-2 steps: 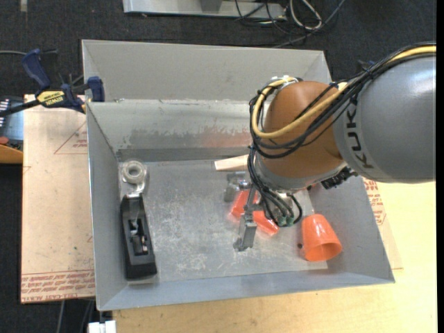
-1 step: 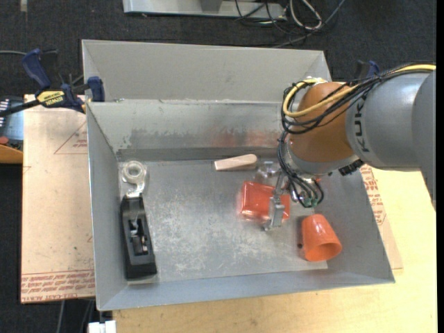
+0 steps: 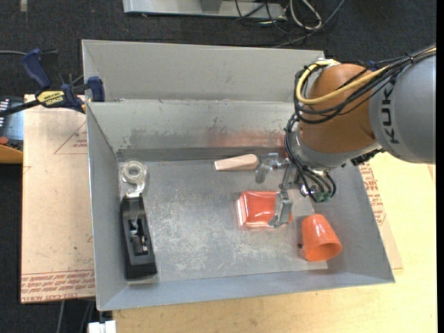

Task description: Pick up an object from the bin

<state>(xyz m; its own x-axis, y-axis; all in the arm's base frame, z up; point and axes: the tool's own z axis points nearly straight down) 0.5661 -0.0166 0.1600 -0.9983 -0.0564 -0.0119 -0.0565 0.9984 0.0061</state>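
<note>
My gripper [image 3: 275,189] hangs low in the right half of the bin, open, with its two metal fingers spread apart. The lower fingertip [image 3: 283,211] rests at the right edge of a flat orange-red packet [image 3: 257,209] lying on the bin floor. The upper fingertip [image 3: 266,167] is just right of a pale beige wooden piece [image 3: 236,162] near the back wall. An orange plastic cup [image 3: 319,238] lies on its side to the lower right of the gripper. Nothing sits between the fingers.
At the left side of the bin a clear round glass-like piece [image 3: 132,173] stands above a black stapler-like tool [image 3: 137,238]. The arm with its orange cover and cables hangs over the bin's right back corner.
</note>
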